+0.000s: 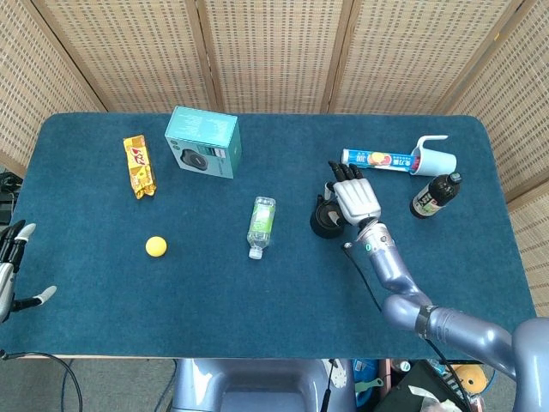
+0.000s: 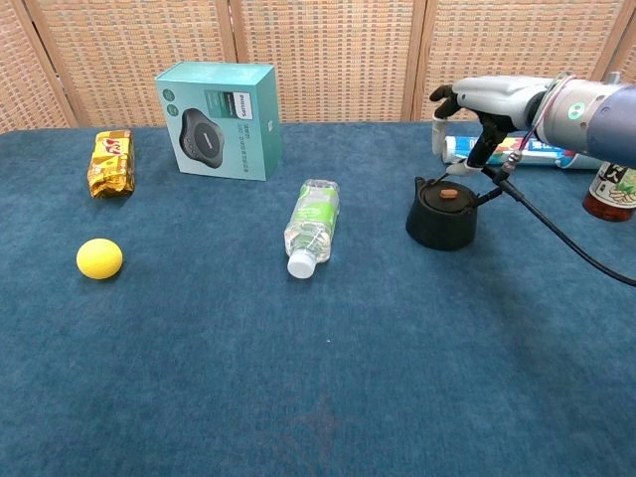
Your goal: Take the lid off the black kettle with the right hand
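The black kettle (image 2: 442, 215) stands upright on the blue surface (image 2: 298, 397), right of centre, with its lid (image 2: 448, 196) seated and marked by a small orange knob on top. The kettle's bail handle arches across the lid; in the chest view it runs roughly left to right, so the knob is best approached from above, clear of the handle. The right hand (image 2: 484, 102) hovers directly above the kettle, apart from it, palm down; its fingers (image 2: 438, 142) are half closed and point forward, nearly level, holding nothing. The lid therefore lies straight below the fingers, and the coming move appears to be a vertical descent onto the knob. In the head view the right hand (image 1: 355, 198) partly covers the kettle. The left hand (image 1: 10, 273) rests at the far left edge, well apart, fingers apart and empty.
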{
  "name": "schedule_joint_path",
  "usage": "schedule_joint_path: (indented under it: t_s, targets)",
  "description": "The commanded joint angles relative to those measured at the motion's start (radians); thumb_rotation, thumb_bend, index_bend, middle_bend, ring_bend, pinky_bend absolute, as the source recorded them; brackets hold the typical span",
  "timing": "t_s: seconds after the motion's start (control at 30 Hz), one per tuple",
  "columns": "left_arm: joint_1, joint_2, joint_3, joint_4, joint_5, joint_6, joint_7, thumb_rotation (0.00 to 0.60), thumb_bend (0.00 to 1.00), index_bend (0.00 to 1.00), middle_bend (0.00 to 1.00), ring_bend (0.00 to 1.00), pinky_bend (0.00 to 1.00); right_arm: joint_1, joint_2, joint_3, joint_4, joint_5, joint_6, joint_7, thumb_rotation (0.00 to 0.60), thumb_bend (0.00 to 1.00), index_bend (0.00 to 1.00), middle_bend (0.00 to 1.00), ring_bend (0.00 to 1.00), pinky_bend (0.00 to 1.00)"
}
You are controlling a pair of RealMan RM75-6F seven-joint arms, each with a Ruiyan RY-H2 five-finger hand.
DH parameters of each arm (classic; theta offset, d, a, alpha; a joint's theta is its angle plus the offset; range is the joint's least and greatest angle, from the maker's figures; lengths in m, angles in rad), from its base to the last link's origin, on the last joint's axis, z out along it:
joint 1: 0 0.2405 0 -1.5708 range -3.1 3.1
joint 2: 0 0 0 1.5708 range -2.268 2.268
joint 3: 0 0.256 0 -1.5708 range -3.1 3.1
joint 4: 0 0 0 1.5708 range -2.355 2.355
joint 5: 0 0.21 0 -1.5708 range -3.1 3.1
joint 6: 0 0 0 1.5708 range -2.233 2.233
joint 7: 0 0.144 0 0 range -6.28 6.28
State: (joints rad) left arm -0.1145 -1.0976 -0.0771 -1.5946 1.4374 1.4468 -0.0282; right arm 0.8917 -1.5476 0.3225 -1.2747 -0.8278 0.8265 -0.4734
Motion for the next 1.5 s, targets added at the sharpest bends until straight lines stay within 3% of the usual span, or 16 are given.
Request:
schedule_joint_path:
  t_s: [0.03, 0.5, 1.5]
  targets:
    - [0.000, 0.000, 0.000, 0.000, 0.000, 0.001, -0.001, 0.600, 0.15, 0.00, 0.00, 0.00, 0.00, 0.015, -0.019, -0.013, 0.023, 0.034, -0.004, -0.019, 0.600, 0.48, 0.48, 0.00, 0.00, 0.00]
    - [-0.002, -0.003, 0.000, 0.004, -0.006, -0.004, 0.002, 0.600, 0.15, 0.00, 0.00, 0.00, 0.00, 0.039, -0.056, -0.045, 0.076, 0.089, -0.001, -0.044, 0.600, 0.49, 0.52, 0.03, 0.00, 0.00]
    - [-0.006, -0.006, -0.003, 0.012, -0.019, -0.012, -0.002, 0.600, 0.15, 0.00, 0.00, 0.00, 0.00, 0.080, -0.109, -0.064, 0.138, 0.157, -0.008, -0.083, 0.600, 0.51, 0.52, 0.03, 0.00, 0.00]
